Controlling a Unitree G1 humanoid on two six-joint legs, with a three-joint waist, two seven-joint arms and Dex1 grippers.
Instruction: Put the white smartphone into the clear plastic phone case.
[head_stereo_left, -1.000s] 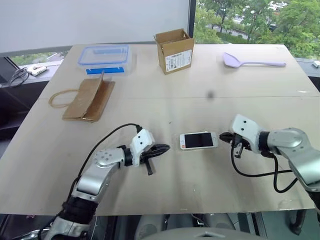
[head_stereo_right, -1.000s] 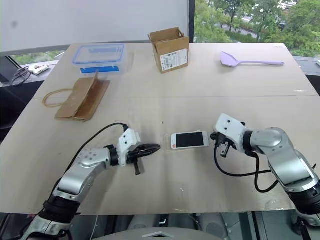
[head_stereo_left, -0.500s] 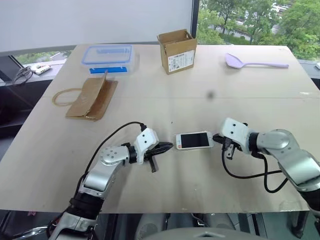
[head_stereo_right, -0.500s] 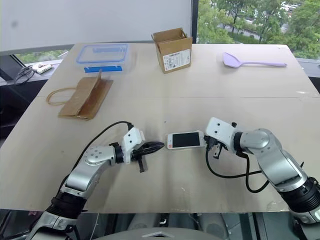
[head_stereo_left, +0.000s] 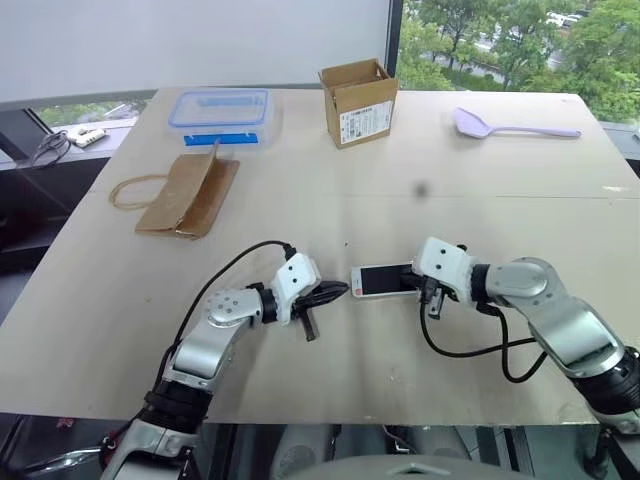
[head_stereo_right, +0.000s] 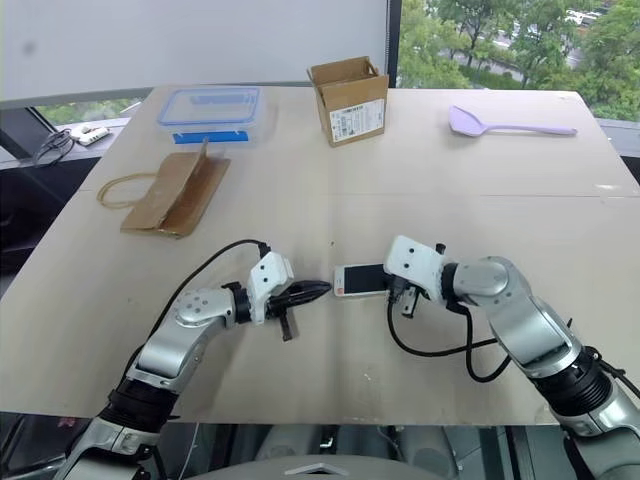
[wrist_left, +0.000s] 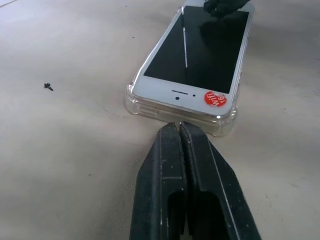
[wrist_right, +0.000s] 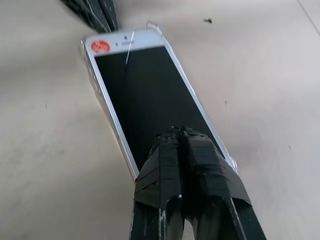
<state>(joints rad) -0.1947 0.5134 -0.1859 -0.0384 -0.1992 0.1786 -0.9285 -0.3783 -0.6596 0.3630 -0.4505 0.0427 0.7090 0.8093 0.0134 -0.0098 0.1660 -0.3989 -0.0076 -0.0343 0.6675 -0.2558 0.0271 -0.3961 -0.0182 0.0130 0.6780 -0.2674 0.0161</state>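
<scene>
One white smartphone (wrist_left: 197, 62) in one clear plastic phone case (wrist_left: 220, 124), left gripper (wrist_left: 179, 129) and right gripper (wrist_right: 179, 134) clenched, empty.

Right gripper (head_stereo_left: 418, 281) is seen shifted leftward across the table (head_stereo_left: 330, 180): a second ago it was clear of the white smartphone (head_stereo_left: 380, 281), now its closed fingertips (wrist_right: 176, 134) are set over the screen's right end. Phone, seated in the clear plastic phone case (wrist_left: 150, 107), is found nearer the left gripper (head_stereo_left: 338, 290).
</scene>
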